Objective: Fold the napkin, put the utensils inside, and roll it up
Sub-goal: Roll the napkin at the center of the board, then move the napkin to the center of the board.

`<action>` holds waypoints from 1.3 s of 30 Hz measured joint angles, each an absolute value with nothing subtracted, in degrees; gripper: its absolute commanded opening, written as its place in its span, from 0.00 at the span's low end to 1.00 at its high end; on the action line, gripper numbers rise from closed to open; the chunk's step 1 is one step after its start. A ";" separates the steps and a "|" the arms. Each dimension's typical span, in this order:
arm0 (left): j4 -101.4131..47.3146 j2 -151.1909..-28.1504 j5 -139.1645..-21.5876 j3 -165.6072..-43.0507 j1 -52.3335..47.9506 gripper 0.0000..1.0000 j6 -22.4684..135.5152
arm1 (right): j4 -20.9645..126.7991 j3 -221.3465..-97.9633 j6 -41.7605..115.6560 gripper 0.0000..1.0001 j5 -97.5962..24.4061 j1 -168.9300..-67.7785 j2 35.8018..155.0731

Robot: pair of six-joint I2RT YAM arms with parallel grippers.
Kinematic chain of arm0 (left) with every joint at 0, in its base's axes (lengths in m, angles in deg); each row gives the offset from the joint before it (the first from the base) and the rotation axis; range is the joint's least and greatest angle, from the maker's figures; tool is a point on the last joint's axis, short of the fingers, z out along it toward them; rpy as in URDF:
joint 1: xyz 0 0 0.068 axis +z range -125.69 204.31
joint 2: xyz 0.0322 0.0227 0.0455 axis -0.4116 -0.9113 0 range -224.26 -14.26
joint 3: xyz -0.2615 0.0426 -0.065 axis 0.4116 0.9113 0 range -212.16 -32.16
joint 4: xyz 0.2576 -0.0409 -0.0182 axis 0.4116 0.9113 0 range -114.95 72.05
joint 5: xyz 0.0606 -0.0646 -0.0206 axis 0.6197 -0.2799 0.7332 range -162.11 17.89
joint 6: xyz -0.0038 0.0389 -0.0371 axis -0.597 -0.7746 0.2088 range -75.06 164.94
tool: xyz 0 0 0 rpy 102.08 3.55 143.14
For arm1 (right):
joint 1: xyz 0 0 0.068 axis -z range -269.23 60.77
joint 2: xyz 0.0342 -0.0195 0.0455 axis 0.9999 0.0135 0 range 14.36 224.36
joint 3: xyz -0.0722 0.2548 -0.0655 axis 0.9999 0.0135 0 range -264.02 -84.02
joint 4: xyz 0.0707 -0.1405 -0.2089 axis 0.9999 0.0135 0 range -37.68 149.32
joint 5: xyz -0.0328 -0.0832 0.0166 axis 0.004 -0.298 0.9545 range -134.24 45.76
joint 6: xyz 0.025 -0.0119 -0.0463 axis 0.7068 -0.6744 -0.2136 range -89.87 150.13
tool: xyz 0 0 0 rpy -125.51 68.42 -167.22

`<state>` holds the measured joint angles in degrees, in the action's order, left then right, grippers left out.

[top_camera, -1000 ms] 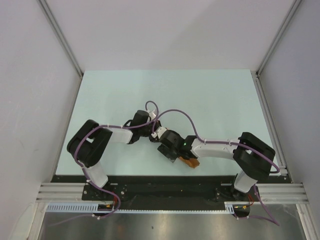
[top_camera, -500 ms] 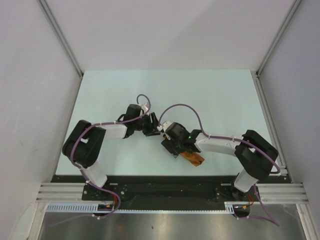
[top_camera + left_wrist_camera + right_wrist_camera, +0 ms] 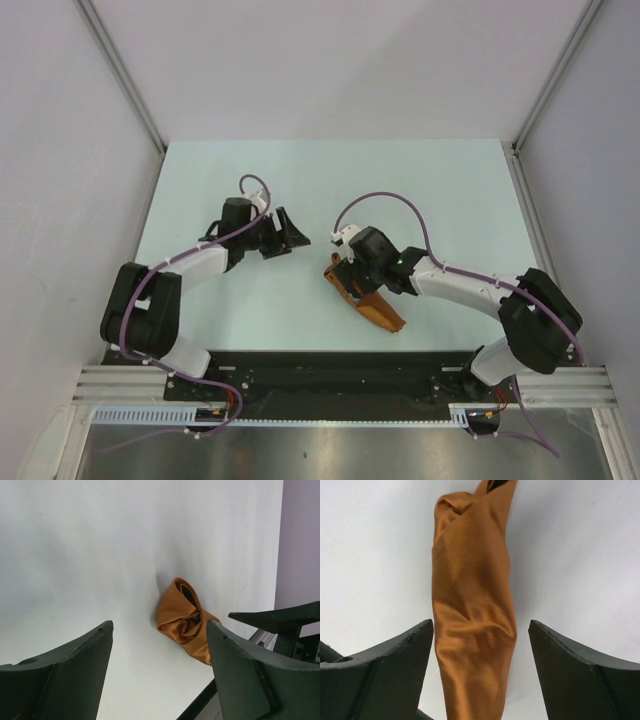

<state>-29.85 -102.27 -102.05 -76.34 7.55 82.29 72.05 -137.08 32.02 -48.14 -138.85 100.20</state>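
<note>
Rolled napkin (shiny, rust-orange) on table

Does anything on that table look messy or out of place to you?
Only slightly. The napkin lies rolled, slanted near the front edge of the table, but the roll is uneven: one end gapes open in loose folds, as the left wrist view shows. No spoon shows. Nothing is spilled or torn.
</note>
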 measured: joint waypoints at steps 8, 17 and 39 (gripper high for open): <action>-27.73 -98.56 -100.96 -75.60 11.27 0.82 80.89 | 74.06 -137.19 31.96 0.85 -41.10 -136.60 102.15; -27.21 -98.51 -101.02 -74.64 11.34 0.83 80.84 | 74.19 -137.25 32.09 0.88 -38.63 -136.36 103.08; -27.51 -98.64 -103.01 -74.11 12.19 0.83 80.93 | 76.51 -140.31 34.95 0.62 -44.71 -135.79 110.87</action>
